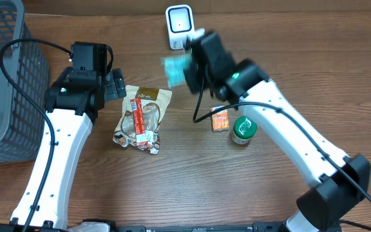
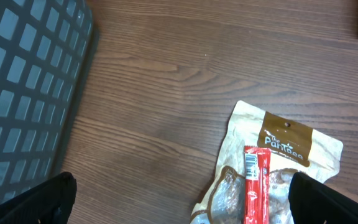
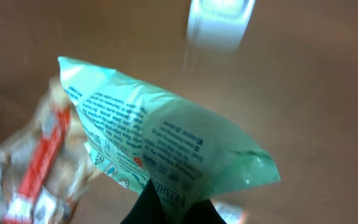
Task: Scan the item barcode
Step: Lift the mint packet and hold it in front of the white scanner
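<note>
**A:** Right tool (image 3: 173, 210) is pressed together on the bottom edge of the mint-green packet (image 3: 166, 140). It's a firm pinch, with the printed face turned to the wrist camera.

**B:** Where does that sit from overhead?

**A:** Upper middle of the frame. The packet is up off the surface (image 1: 192, 187) and blurred, just below the white scanner (image 1: 179, 26) at top centre.

**B:** And the left tool (image 1: 114, 85)?

**A:** Spread wide and holding nothing. It hangs by the upper left corner of the tan snack pouch (image 1: 143, 116), which lies flat at centre left. The grey basket (image 1: 5, 77) fills the far left edge.

**B:** Anything else down there?

**A:** An orange box (image 1: 220, 120) and a green-topped can (image 1: 243, 129) sit just beside each other, right of centre.
</note>
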{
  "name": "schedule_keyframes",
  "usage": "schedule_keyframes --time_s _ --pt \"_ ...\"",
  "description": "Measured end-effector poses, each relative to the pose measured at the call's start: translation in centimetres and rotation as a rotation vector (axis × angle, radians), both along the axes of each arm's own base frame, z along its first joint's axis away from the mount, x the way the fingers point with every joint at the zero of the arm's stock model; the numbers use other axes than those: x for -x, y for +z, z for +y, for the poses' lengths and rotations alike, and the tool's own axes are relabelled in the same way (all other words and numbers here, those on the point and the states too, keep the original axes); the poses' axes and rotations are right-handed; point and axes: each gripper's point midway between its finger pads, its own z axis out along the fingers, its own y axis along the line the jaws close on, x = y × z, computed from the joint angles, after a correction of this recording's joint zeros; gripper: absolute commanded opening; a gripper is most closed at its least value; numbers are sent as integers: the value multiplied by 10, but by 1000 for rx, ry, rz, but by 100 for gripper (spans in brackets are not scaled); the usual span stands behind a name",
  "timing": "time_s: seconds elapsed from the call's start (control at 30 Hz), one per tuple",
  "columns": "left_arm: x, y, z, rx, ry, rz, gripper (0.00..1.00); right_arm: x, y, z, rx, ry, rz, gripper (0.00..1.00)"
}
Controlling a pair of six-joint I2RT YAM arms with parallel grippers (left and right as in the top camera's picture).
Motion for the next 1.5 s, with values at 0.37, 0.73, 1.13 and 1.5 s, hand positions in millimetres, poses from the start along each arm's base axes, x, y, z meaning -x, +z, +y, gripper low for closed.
schedule_keyframes --time_s 0.37,0.73,1.13,1.5 --pt "0 0 0 0 0 0 100 -57 206 -36 45 -34 -541 4" --pt "0 0 0 0 0 0 100 -155 74 2 465 136 -530 4" --pt "0 0 0 0 0 1 100 -215 34 16 702 134 -709 4" --pt "0 0 0 0 0 2 100 -242 -17 12 803 33 -751 4"
